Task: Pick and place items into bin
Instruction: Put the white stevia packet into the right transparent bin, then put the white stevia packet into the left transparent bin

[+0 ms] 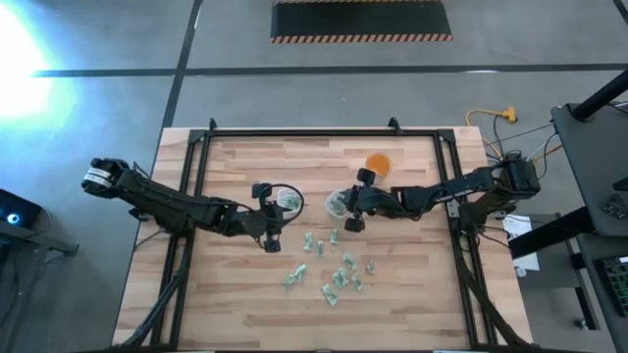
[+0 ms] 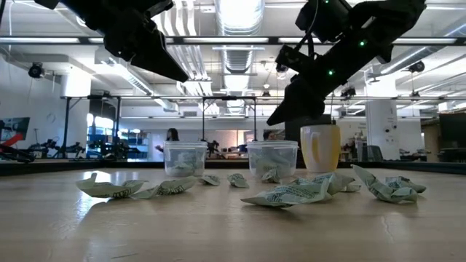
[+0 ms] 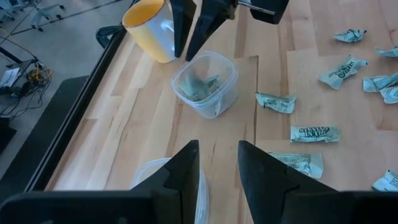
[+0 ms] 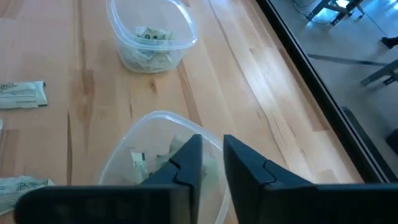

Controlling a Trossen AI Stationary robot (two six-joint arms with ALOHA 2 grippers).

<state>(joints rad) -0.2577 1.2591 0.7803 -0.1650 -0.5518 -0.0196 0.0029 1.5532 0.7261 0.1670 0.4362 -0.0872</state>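
Several tiny pale green-and-white wrapper pieces (image 1: 339,275) lie scattered on the wooden table, toward its near edge. Two clear plastic cups stand upright in the middle. The left cup (image 1: 287,202) and the right cup (image 1: 337,204) each hold a few pieces. My left gripper (image 3: 219,152) hovers open over the near rim of the left cup (image 3: 165,180), with nothing between its fingers. My right gripper (image 4: 212,146) hangs above the right cup (image 4: 143,162), fingers pointing down with a narrow gap between them and nothing in it. Pieces (image 4: 149,40) show inside the far cup in the right wrist view.
An orange cup (image 1: 378,163) stands upright behind the right cup, toward the far edge. A black metal frame (image 1: 324,132) runs round the table top. Bare wood lies on the left side of the table and along its near edge.
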